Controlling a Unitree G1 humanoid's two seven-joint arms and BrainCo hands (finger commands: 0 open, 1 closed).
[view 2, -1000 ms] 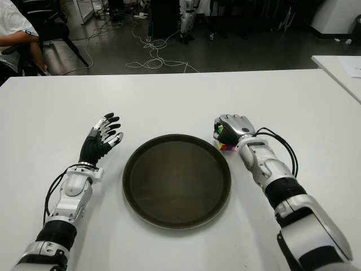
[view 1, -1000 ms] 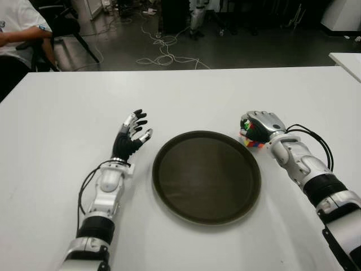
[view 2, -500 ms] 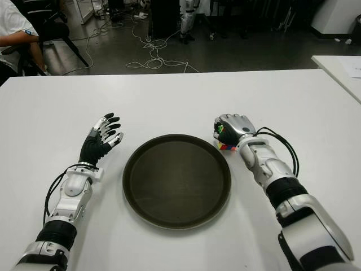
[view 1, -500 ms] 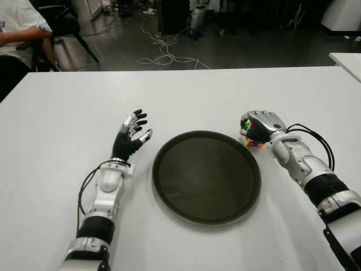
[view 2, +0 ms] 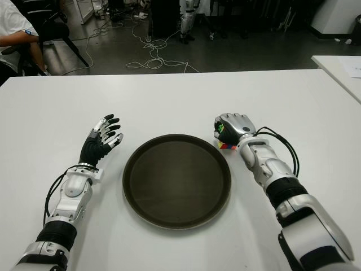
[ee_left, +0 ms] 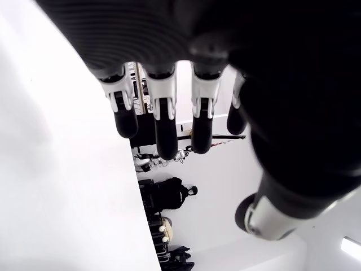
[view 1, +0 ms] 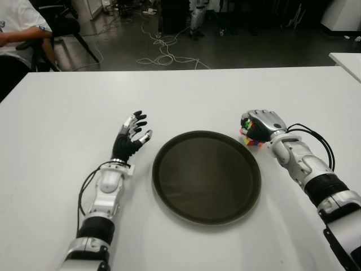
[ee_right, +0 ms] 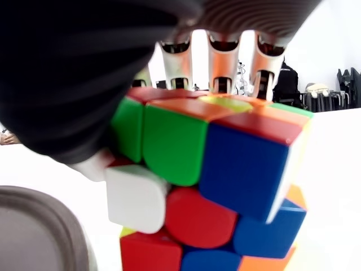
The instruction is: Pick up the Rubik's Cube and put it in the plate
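Note:
The Rubik's Cube sits just off the upper right rim of the round dark plate, which holds nothing. My right hand covers the cube from above, fingers curled around it; only its lower coloured corner shows in the eye views. The right wrist view shows the cube close up inside the hand, with the fingers wrapped over its far side. I cannot tell whether the cube touches the table. My left hand is raised left of the plate, fingers spread, holding nothing.
The white table spreads wide around the plate. A seated person is at the far left beyond the table. Cables lie on the dark floor behind. Another white table's corner shows at the far right.
The right hand with the cube has shifted only slightly. The left hand has barely moved.

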